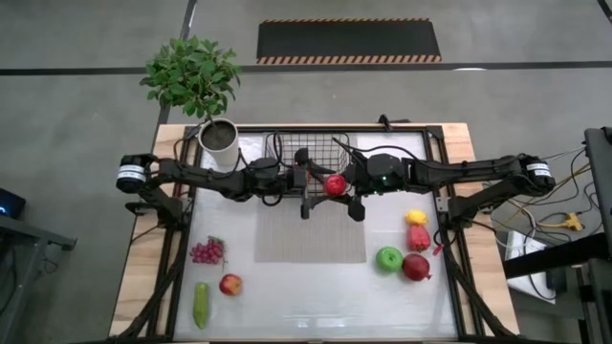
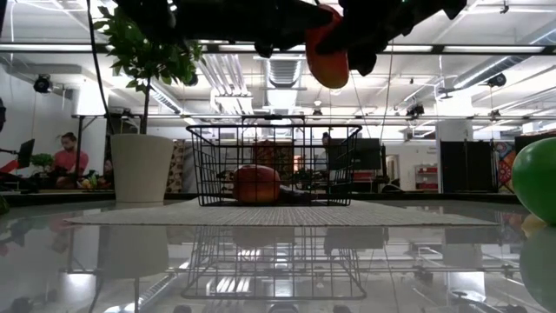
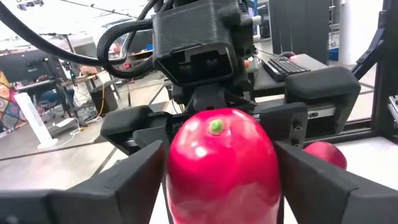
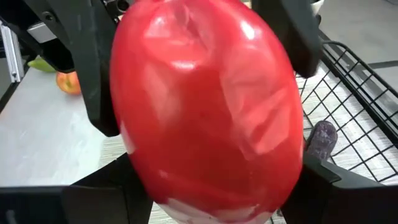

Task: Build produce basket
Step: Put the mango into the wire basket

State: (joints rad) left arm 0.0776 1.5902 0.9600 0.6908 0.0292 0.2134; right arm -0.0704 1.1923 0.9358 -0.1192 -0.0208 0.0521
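A red mango (image 1: 335, 184) hangs in the air over the near edge of the black wire basket (image 1: 287, 153). Both arms meet at it. My left gripper (image 1: 318, 183) comes in from the table's left and my right gripper (image 1: 351, 186) from the right, and each is shut on the mango. In the low view the mango (image 2: 328, 56) sits high above the basket (image 2: 274, 165). A round red-orange fruit (image 2: 256, 184) lies on the basket's floor. The right wrist view shows a purple piece (image 4: 322, 140) in the basket as well. My left gripper has the mango between its two fingers (image 3: 124, 180), which lie against the mango's two sides (image 3: 177, 180). The fingers come level from the table's left. The mango is lifted clear and held at the far end by the other gripper. My right gripper pinches the mango between its two fingers (image 4: 329, 186), one on each side of its body (image 4: 134, 180). The fingers come from the table's right, slanting slightly down. The mango is clear of the basket and table.
A white pot (image 1: 219, 141) with a plant stands at the far left. A grey mat (image 1: 311, 234) lies under and before the basket. Grapes (image 1: 207, 251), a cucumber (image 1: 201, 304) and an apple (image 1: 229, 284) lie near left. A green apple (image 1: 388, 258), yellow lemon (image 1: 416, 218) and red fruit (image 1: 416, 268) lie right.
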